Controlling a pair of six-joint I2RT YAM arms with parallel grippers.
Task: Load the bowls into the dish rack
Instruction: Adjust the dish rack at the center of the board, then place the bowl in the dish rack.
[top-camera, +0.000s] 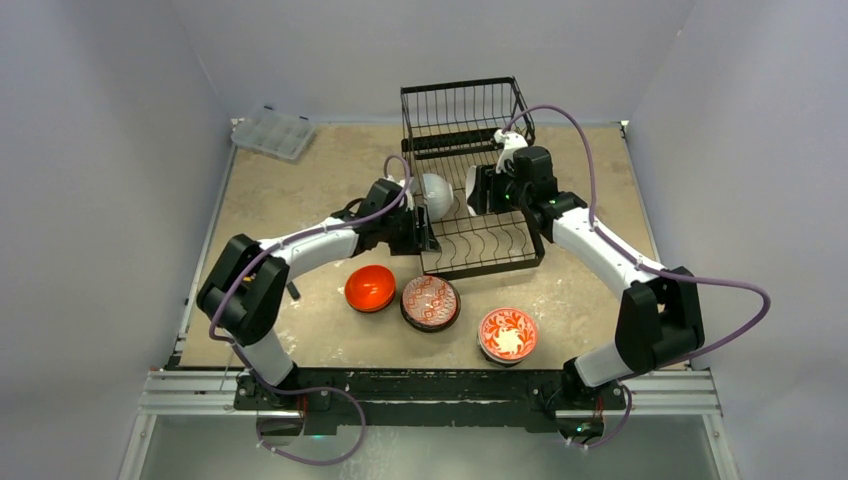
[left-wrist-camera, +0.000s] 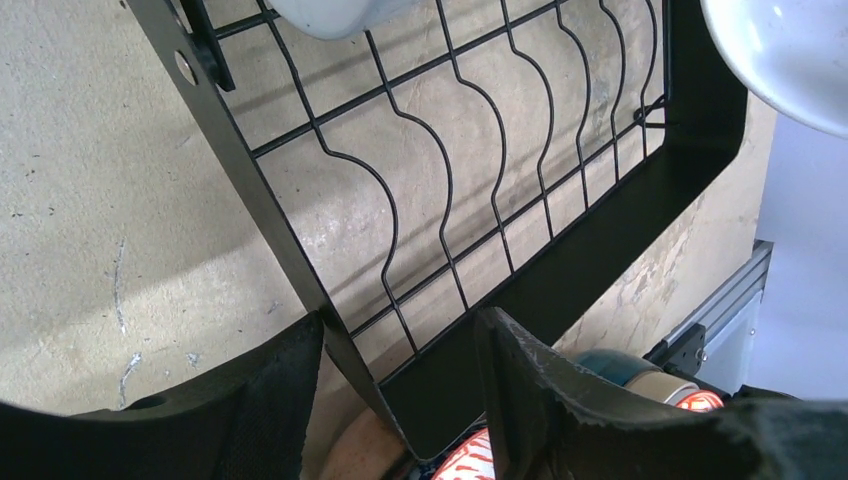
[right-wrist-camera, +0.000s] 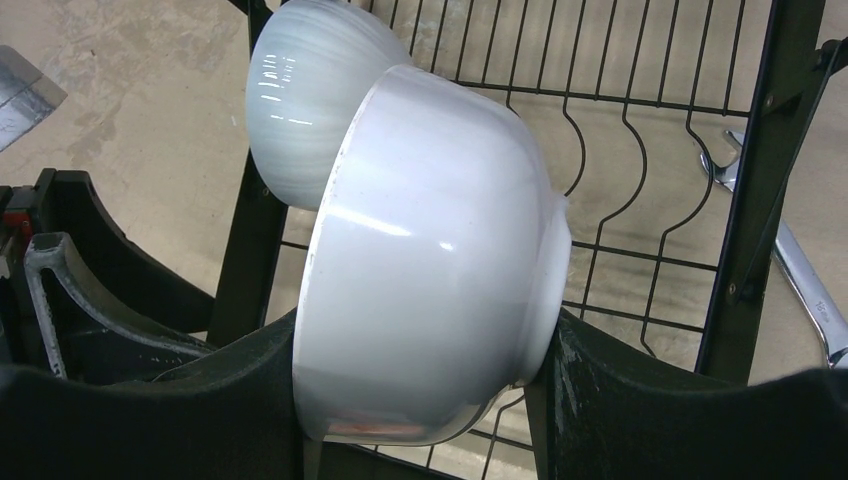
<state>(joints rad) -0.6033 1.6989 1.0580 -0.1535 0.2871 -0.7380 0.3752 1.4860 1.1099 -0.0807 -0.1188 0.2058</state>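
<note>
From above, the black wire dish rack (top-camera: 466, 108) stands at the back middle of the tan counter (top-camera: 290, 190). One pale, ribbed ceramic bowl (top-camera: 435, 195) already stands on edge in its slotted base. The right arm (top-camera: 590, 240) reaches in beside it with a plain white ceramic bowl (top-camera: 470, 189). The left arm (top-camera: 310, 243) ends at the rack's left front corner. Three bowls wait on the counter in front of the rack: a plain orange bowl (top-camera: 370, 288), a dark bowl with a red-and-white patterned lining (top-camera: 430, 302) and a red floral bowl (top-camera: 508, 335).

The left wrist view shows its jaws standing apart and gripping nothing. The rack's front corner passes between them, and most of the base slots lie unfilled.

The right wrist view shows its jaws closed on the white bowl, one finger at the rim and the other at the foot. The bowl is held on edge over the base wires, just to the right of the ribbed bowl. Whether it already rests in a slot cannot be told.

The task looks less than half done: one bowl is racked, a second is being seated, and three have yet to be picked up.
</note>
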